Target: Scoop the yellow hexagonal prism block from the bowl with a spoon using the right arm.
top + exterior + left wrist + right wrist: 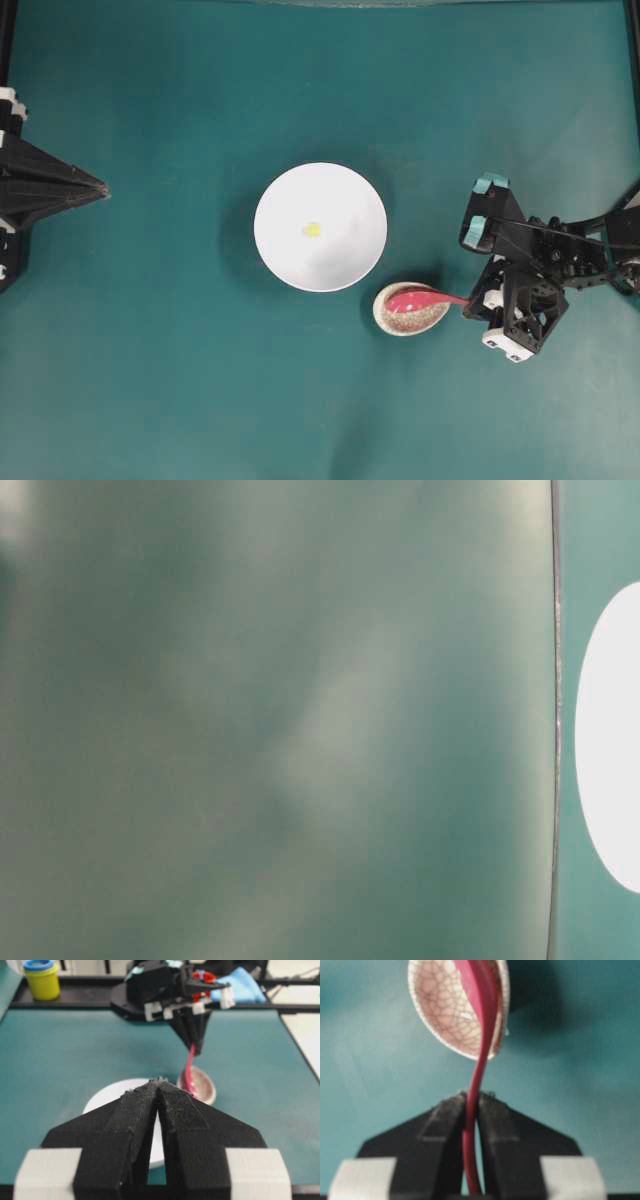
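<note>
The yellow hexagonal prism block [312, 229] sat loose inside the bowl [275, 250], a bit left of centre, nothing touching it. Tiny vs the spoon's scoop, prob. light & hard, so I'd expect it to skid or roll on the glossy white surface rather than climb onto the scoop; sliding the scoop edge under it against the bowl's slope looked the safest bet.

The spoon [425, 298] was glossy pink-red and stiff, likely slippery. Its scoop lay in the small speckled dish [390, 318], just beside the bowl's lower right rim, w/ the handle pointing out toward the right arm [585, 250]. The right gripper [472, 1110] was clamped on the handle: wrist view showed both black fingers pressed against the thin red stem, scoop end still over the dish. A thin handle held edge-on could twist in the grip, so a hold further back, near the handle end, seemed sensible. The dish looked ceramic w/ a crackle glaze, breakable if knocked.

The left gripper [158, 1091] was parked at the far left, well apart from the bowl, fingers together w/ nothing between them.

No brand, label or readable writing anywhere. A yellow tub w/ blue lid [42, 979] stood off the mat at the back; no legible text on it. Table-level view was blurred, showing only a sliver of white.
</note>
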Robot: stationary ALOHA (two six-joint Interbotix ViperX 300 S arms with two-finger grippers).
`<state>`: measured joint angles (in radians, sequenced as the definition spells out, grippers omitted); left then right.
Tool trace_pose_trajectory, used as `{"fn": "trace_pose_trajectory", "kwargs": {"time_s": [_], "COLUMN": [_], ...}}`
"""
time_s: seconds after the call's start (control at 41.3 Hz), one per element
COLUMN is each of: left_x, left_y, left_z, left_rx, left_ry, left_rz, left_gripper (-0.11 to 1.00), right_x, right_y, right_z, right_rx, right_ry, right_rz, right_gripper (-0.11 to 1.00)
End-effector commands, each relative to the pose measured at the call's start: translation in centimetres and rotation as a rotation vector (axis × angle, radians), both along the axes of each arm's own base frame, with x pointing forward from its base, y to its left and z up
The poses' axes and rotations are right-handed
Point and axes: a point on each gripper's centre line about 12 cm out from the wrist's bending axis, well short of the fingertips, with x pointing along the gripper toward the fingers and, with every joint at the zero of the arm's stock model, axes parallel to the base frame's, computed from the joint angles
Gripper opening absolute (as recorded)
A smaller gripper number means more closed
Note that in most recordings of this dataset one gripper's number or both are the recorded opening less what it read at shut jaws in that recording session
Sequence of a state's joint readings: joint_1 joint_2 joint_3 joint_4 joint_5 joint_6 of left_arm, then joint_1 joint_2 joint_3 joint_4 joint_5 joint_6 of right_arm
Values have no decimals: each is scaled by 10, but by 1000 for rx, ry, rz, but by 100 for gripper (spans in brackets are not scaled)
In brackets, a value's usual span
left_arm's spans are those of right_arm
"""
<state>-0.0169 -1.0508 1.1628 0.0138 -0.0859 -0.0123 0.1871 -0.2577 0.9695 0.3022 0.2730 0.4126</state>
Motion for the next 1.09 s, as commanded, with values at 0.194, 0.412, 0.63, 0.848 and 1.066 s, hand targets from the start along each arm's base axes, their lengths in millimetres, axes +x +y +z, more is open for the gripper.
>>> {"fn": "trace_pose_trajectory", "kwargs": {"time_s": [0.194, 0.412, 0.63, 0.848, 1.066], "left_x": [2, 3, 2, 3, 2], "left_y": [0, -1, -1, -1, 0], "left_z": [10, 10, 10, 9, 8], "left_rx": [1, -2, -2, -2, 0], "left_ry": [-26, -26, -28, -18, -17], "left_rz": [-2, -3, -3, -3, -2], "left_gripper": [6, 6, 6, 6, 6], "right_x": [2, -2, -6, 0, 5], "right_y": [4, 4, -1, -8, -9], "right_z": [16, 30, 40, 43, 43], "right_rx": [16, 17, -69, -242, -337], "right_ry": [-22, -58, -122, -205, -330], "right_rz": [14, 28, 95, 214, 300], "right_gripper": [29, 40, 40, 40, 40]}}
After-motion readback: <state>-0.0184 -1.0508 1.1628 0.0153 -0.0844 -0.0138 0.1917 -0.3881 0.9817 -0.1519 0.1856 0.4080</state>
